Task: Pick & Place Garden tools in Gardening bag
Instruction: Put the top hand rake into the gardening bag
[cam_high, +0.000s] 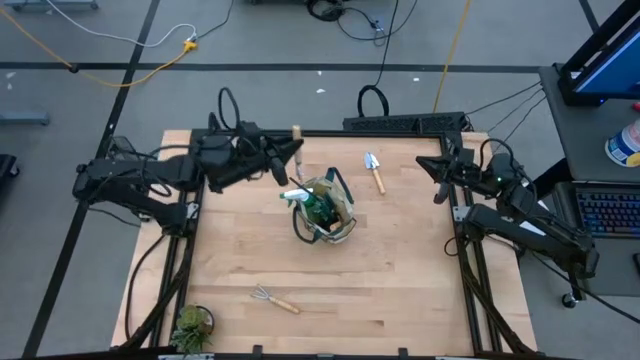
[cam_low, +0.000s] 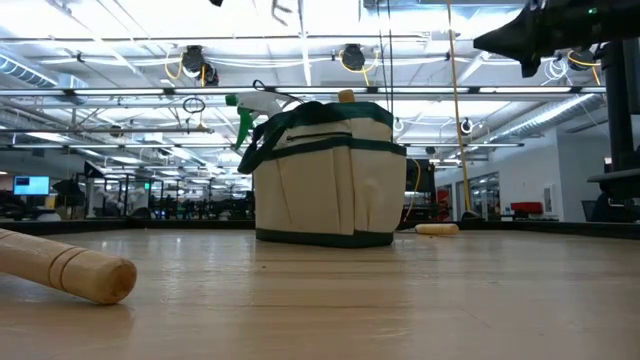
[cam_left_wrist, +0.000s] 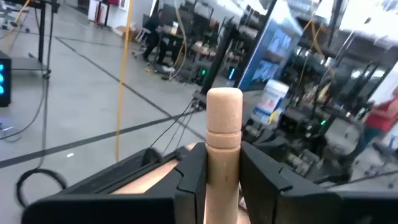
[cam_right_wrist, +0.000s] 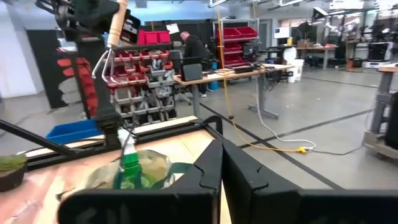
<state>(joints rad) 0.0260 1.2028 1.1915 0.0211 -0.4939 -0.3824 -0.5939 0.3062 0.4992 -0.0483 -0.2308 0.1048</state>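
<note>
The beige gardening bag (cam_high: 328, 212) (cam_low: 325, 172) stands on its base at the table's middle. A green spray bottle (cam_high: 303, 198) (cam_right_wrist: 129, 163) sticks out of its top. My left gripper (cam_high: 284, 156) (cam_left_wrist: 222, 163) hangs above the table just far-left of the bag, shut on a wooden-handled fork rake (cam_right_wrist: 111, 43). A trowel (cam_high: 375, 173) lies flat right of the bag, toward the far edge. A second fork rake (cam_high: 272, 298) (cam_low: 70, 266) lies near the front edge. My right gripper (cam_high: 440, 186) (cam_right_wrist: 222, 163) waits shut at the right edge. My left gripper pinches the rake's wooden handle (cam_left_wrist: 222, 146) between its two fingers, a little below the handle's rounded free end. The fingers (cam_left_wrist: 264, 177) reach in level from the table's left and lie across the handle. The rake hangs nearly upright, tines (cam_right_wrist: 102, 65) down, clear of the table.
A small potted plant (cam_high: 190, 326) stands at the near left corner. A black frame rail (cam_high: 405, 123) runs along the far edge. Bare wood lies between the bag and the front edge. People show in the room behind.
</note>
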